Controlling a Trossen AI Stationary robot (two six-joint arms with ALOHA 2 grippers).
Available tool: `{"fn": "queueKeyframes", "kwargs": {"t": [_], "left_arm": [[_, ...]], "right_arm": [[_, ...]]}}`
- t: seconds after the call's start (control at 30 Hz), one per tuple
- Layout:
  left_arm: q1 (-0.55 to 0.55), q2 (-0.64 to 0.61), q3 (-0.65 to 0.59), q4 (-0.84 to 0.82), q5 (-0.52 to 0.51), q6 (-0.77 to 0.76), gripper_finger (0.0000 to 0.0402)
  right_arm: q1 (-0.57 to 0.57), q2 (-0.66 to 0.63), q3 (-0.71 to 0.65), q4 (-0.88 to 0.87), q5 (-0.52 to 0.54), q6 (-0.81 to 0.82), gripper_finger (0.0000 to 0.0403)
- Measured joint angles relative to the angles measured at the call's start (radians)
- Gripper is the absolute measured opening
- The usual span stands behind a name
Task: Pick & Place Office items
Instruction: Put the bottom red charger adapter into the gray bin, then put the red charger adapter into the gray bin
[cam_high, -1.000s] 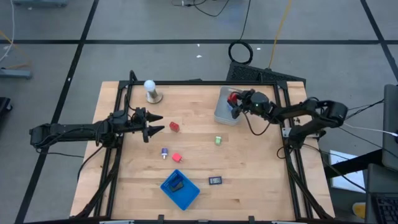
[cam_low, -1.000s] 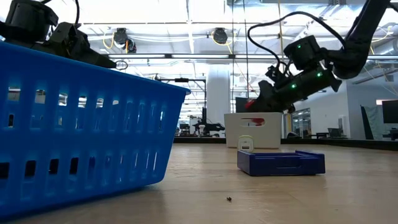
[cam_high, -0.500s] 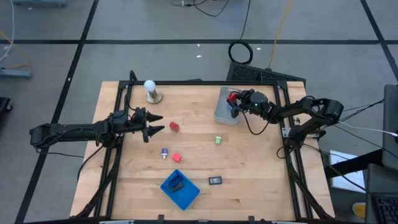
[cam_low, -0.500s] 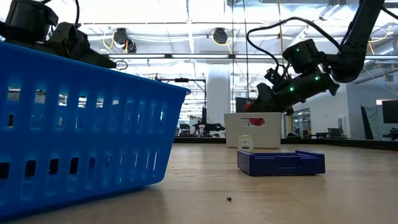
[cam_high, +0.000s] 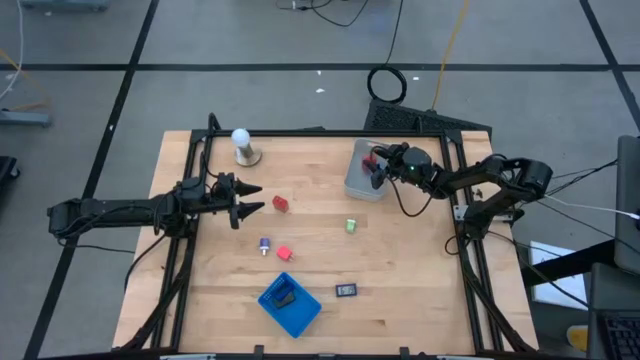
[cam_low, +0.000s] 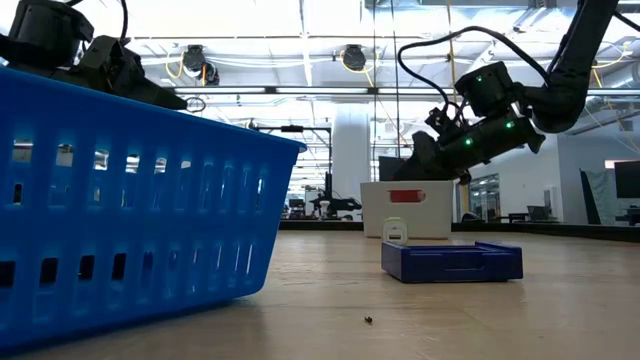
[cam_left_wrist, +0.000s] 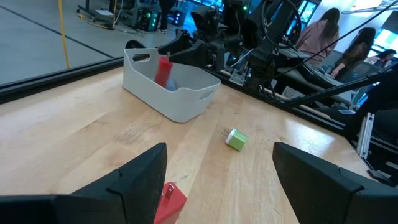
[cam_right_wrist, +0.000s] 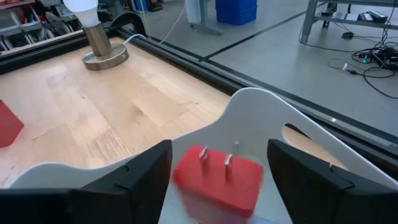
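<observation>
My right gripper (cam_high: 377, 166) hangs open over the white bin (cam_high: 360, 180) at the table's far right. A red block with two metal prongs (cam_right_wrist: 217, 177) sits blurred between its spread fingers, touching neither. The left wrist view shows that block (cam_left_wrist: 163, 70) down inside the bin. The low view shows red through the bin's handle slot (cam_low: 405, 196). My left gripper (cam_high: 250, 199) waits open at the table's left, nothing between its fingers. On the wood lie two red blocks (cam_high: 280, 203) (cam_high: 285, 253), a green bit (cam_high: 351, 226), a purple-topped bit (cam_high: 265, 245) and a black rectangle (cam_high: 346, 290).
A white ball on a round stand (cam_high: 242, 146) is at the far left. A blue tray (cam_high: 292, 310) holding a dark piece sits near the front edge, and its slotted wall (cam_low: 130, 200) fills the low view's left. Black rails (cam_high: 190, 240) frame the table. People sit beyond the table.
My right gripper has opened above the bin without shifting. The red block that it held at its fingertips has dropped from between the fingers into the bin.
</observation>
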Motion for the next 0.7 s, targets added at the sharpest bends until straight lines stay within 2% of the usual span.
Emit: {"fn": "queueKeyframes", "kwargs": {"t": [0.23, 0.4, 0.57, 0.7], "left_arm": [[0.0, 0.0, 0.0, 0.0, 0.0, 0.0, 0.0296], [0.0, 0.0, 0.0, 0.0, 0.0, 0.0, 0.0296], [0.0, 0.0, 0.0, 0.0, 0.0, 0.0, 0.0296], [0.0, 0.0, 0.0, 0.0, 0.0, 0.0, 0.0296]], "right_arm": [[0.001, 0.0, 0.0, 0.0, -0.005, 0.072, 0.0274], [0.022, -0.028, 0.0, 0.01, -0.053, 0.096, 0.0289], [0.069, -0.122, 0.0, -0.031, -0.054, 0.093, 0.0295], [0.106, -0.224, 0.009, -0.14, -0.052, 0.054, 0.029]]}}
